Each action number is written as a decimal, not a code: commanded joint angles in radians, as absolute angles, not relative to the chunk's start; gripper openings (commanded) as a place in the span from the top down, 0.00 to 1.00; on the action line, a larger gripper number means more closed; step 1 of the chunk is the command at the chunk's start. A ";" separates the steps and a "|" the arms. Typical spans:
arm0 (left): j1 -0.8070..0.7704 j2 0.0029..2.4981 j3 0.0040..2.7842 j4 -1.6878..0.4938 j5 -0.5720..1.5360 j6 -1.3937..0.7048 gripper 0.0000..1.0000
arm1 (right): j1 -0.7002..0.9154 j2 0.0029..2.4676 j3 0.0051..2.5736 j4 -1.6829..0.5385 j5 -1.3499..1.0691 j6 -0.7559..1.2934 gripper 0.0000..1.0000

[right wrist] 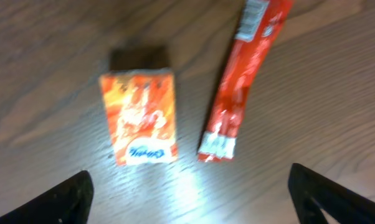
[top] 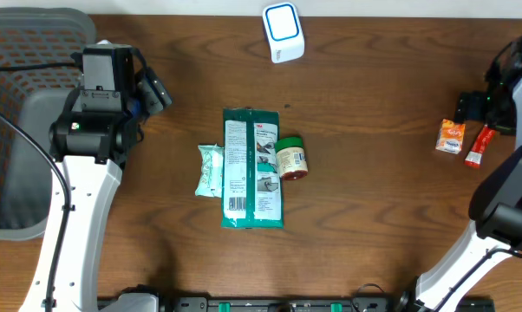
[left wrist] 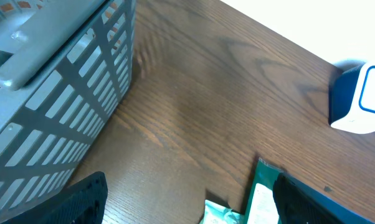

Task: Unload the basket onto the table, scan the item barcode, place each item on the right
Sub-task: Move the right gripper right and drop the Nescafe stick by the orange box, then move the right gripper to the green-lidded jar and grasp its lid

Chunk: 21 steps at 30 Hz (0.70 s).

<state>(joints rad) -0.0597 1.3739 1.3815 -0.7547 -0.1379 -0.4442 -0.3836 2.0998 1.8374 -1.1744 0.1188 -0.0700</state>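
Note:
The white and blue barcode scanner (top: 283, 32) stands at the table's far edge and shows at the right of the left wrist view (left wrist: 360, 99). At mid-table lie a green wipes pack (top: 252, 169), a pale green packet (top: 210, 169) and a small jar (top: 290, 159). An orange packet (right wrist: 139, 118) and a red stick pack (right wrist: 246, 74) lie side by side on the wood. My right gripper (right wrist: 190, 199) hangs over them, open and holding nothing. By the basket, my left gripper (left wrist: 187, 208) is open and empty, with the green pack's corner (left wrist: 262, 196) by its right finger.
A grey slatted basket (top: 35, 104) fills the left end of the table and reaches close to the left arm (top: 92, 130). The orange packet (top: 451, 137) and red stick (top: 479, 146) sit near the right edge, below the right gripper (top: 478, 108).

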 commanded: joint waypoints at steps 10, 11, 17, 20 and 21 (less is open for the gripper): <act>-0.056 1.375 1.393 -0.755 -0.154 -0.438 0.15 | 0.141 1.861 1.903 -1.283 -0.159 0.101 0.06; -0.056 1.375 1.393 -0.755 -0.154 -0.438 0.15 | 0.196 1.864 1.903 -1.265 -0.159 0.101 0.05; -0.056 1.375 1.393 -0.755 -0.154 -0.438 0.15 | 0.471 1.961 1.903 -1.177 -0.044 0.179 0.01; -0.056 1.375 1.393 -0.755 -0.154 -0.438 0.15 | 0.522 2.027 1.903 -1.157 0.014 0.217 0.01; -0.056 1.375 1.393 -0.755 -0.154 -0.438 0.15 | 0.528 2.052 1.903 -1.155 0.009 0.218 0.01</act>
<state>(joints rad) -0.0597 1.3739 1.3815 -0.7547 -0.1379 -0.4442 0.5209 1.9915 1.9045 -1.1564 -0.0624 0.1520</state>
